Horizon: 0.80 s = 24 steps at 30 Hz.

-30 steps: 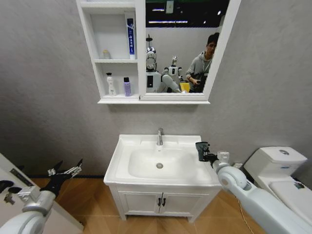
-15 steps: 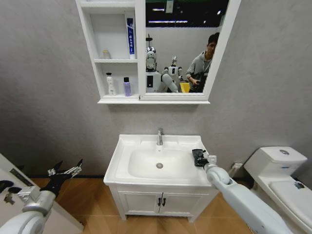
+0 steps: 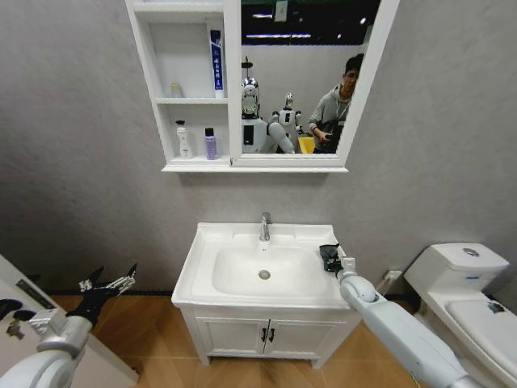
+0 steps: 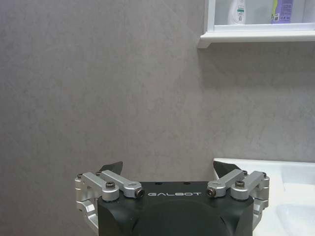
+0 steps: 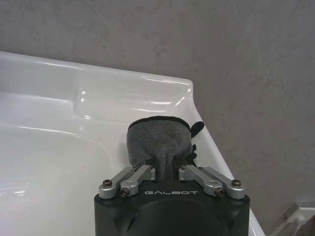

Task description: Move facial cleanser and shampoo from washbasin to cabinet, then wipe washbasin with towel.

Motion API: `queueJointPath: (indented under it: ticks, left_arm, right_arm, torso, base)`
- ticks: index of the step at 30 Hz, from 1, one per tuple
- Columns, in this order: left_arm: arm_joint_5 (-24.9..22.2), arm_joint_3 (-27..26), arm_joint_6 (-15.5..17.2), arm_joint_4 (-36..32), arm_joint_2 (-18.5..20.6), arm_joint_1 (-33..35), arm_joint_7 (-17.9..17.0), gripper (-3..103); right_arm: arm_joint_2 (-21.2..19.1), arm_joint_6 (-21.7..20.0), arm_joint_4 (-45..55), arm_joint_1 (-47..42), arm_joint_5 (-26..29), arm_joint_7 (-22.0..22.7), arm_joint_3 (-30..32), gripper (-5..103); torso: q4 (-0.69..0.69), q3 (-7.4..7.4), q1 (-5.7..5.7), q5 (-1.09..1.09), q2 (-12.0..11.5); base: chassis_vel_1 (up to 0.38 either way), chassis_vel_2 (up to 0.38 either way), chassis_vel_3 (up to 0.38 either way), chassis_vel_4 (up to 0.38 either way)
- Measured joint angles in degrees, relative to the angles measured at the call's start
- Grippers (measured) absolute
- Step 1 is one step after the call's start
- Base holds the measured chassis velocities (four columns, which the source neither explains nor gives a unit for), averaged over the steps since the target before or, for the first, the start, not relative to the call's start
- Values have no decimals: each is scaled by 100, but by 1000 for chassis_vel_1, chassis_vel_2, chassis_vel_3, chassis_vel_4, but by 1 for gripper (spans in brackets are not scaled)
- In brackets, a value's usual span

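Towel (image 5: 158,143), dark grey and bunched, sat pinched in the right tool (image 5: 167,172), whose fingers were starting to loosen on its gathered end. A second earlier that tool had hung above the washbasin's (image 3: 206,242) right rim; half a second earlier it had dropped toward the bowl, and now it pressed the cloth onto the right ledge of the washbasin, just beside the bowl's edge (in the head view the dark bundle showed right of the chrome tap (image 3: 264,226)). That descent suggested the towel was being set down, the bottles apparently being already stowed: a white bottle (image 3: 184,140) and a purple bottle (image 3: 210,144) stood on the cabinet's (image 3: 192,166) lowest shelf, well above the washbasin. The left tool (image 4: 170,184) hung parked to the washbasin's left, fingers spread wide and holding nothing.
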Motion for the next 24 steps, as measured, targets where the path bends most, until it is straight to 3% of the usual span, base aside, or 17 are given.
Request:
queueJointPath:
  ticks: [5, 6, 9, 11, 12, 14, 15, 17, 20, 24]
  left_arm:
    - [0, 0, 0, 0, 0, 0, -1, 100]
    - [0, 0, 0, 0, 0, 0, -1, 100]
    - [0, 0, 0, 0, 0, 0, -1, 100]
    - [0, 0, 0, 0, 0, -1, -1, 100]
    - [0, 0, 0, 0, 0, 0, -1, 100]
    - [0, 0, 0, 0, 0, 0, -1, 100]
    - [0, 0, 0, 0, 0, 0, -2, 100]
    - [0, 0, 0, 0, 0, 0, -1, 100]
    - [0, 0, 0, 0, 0, 0, -4, 100]
    - [0, 0, 0, 0, 0, 0, -2, 100]
  right_arm:
    - [-81, -21, 184, -91, 0, 31, 120, 37]
    - [-81, -21, 184, -91, 0, 31, 120, 37]
    - [-150, -64, 450, -274, 148, 152, 314, 54]
    - [-196, -66, 609, -386, 188, 162, 423, 54]
    - [-241, -66, 769, -524, 211, 158, 577, 65]
    - [-292, -53, 941, -678, 218, 138, 748, 65]
    - [-353, 6, 1160, -871, 208, 110, 952, 76]
    - [-401, 63, 1344, -1054, 170, 96, 1142, 76]
    - [-610, 439, 1959, -1813, -88, -108, 1753, 91]
    - [-652, 887, 2364, -2465, -431, -277, 2158, 98]
  torso:
    - [0, 0, 0, 0, 0]
    - [0, 0, 0, 0, 0]
    - [0, 0, 0, 0, 0]
    - [0, 0, 0, 1, 0]
    - [1, 0, 0, 0, 0]
    - [0, -1, 0, 0, 1]
    - [0, -1, 0, 0, 1]
    - [0, -1, 0, 0, 1]
    - [-1, -1, -1, -1, 2]
    - [1, -1, -2, 1, 1]
  base:
    - [0, 0, 0, 0]
    - [0, 0, 0, 0]
    - [0, 0, 0, 0]
    - [0, 0, 0, 0]
    - [0, 0, 0, 0]
    - [0, 0, 0, 0]
    - [0, 0, 0, 0]
    - [0, 0, 0, 0]
    - [0, 0, 0, 0]
    - [0, 0, 0, 0]
